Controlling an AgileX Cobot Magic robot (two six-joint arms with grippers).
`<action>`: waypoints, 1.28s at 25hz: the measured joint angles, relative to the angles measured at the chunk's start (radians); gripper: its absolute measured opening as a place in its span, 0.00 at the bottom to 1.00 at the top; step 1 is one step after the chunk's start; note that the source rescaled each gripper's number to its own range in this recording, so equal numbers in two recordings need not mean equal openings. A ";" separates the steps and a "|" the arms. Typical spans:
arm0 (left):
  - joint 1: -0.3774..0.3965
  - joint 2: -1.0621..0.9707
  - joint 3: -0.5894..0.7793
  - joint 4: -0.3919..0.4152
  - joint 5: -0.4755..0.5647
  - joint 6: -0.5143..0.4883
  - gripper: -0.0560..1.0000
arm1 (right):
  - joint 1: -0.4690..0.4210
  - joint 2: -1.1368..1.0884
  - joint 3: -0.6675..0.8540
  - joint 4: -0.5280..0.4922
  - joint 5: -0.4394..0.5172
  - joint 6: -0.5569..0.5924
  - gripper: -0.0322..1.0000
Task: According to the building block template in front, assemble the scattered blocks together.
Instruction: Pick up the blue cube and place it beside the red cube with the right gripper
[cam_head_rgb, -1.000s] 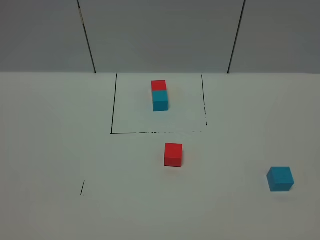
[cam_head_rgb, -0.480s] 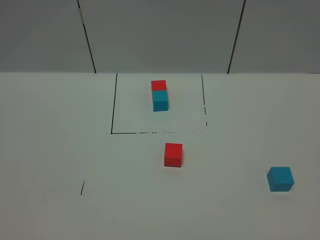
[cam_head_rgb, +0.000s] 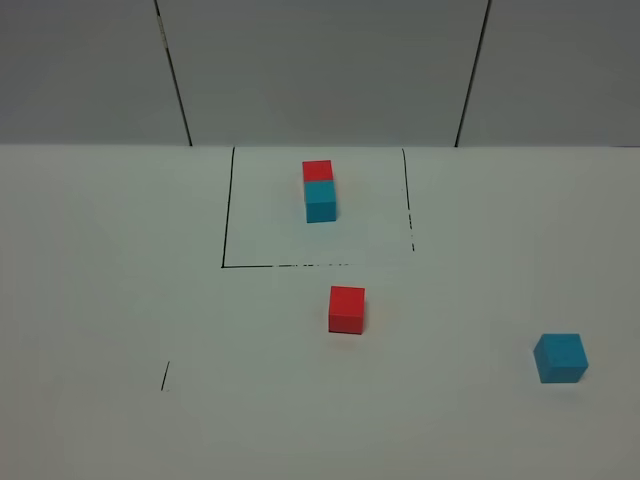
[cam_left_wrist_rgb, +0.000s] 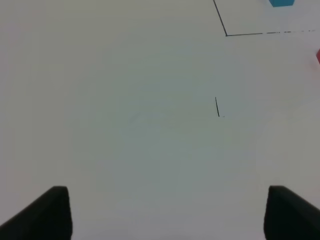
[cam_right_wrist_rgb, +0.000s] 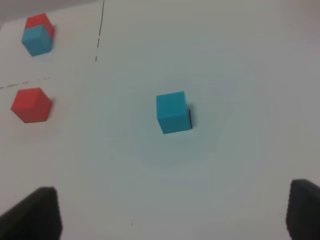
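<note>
Both the red block (cam_head_rgb: 347, 308) near the middle and the blue block (cam_head_rgb: 560, 357) far right stay put on the desk (cam_head_rgb: 100, 300), left gripper (cam_left_wrist_rgb: 165, 215) and right gripper (cam_right_wrist_rgb: 172, 215) spread wide

no readable text, no labels, no brands, no numbers

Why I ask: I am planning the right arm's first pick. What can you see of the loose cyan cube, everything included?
The loose cyan cube is a plain matte block with crisp edges and no marks. It sits flat on the white table, at the near right of the high view, alone. Only the table touches it: the loose red cube lies well to its left, and the right tool hangs open short of it.
</note>
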 joint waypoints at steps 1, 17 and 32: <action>0.000 0.000 0.000 0.000 0.000 0.000 0.65 | 0.000 0.004 -0.005 0.000 0.000 -0.001 0.83; 0.000 0.000 0.000 0.000 -0.001 0.002 0.65 | 0.000 0.940 -0.257 0.040 -0.071 -0.066 1.00; 0.000 0.000 0.000 0.000 -0.001 0.002 0.65 | 0.094 1.587 -0.474 0.003 -0.272 -0.017 1.00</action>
